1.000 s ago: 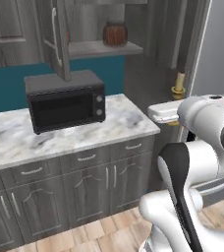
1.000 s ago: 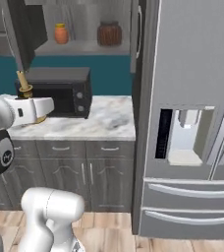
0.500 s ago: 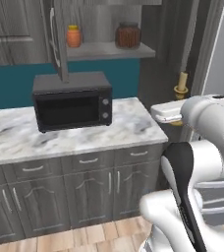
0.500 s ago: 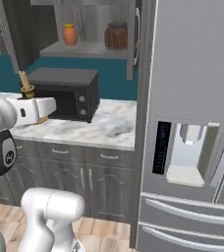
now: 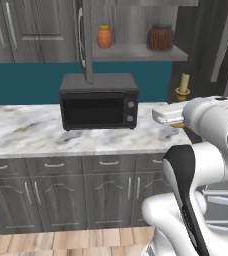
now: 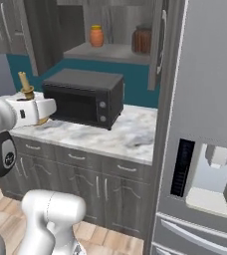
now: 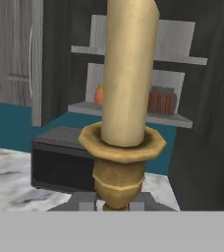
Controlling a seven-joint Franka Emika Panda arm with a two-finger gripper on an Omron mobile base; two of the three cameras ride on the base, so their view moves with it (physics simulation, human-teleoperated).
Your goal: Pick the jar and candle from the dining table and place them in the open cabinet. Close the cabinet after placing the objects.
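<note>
Hand [image 7: 113, 203] with candle [image 7: 126, 98], seemingly above counter [image 5: 31, 131]

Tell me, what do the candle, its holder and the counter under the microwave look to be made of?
The candle looks like matte pale-yellow wax. Its holder seems to be brass, judging by its dull gold sheen. The counter appears to be polished marble, white with grey veins.

A white-grey veined marble counter [image 5: 31, 132] tops a row of dark grey base cabinets [image 5: 61, 200], and a black microwave [image 5: 98, 101] stands directly on it, toward the back. Above, the grey inner shelf [image 5: 136, 52] of the open cabinet [image 6: 41, 35] carries a small orange bottle [image 5: 104, 36] on its left part and the jar [image 5: 160, 38] on its right, well apart.
</note>
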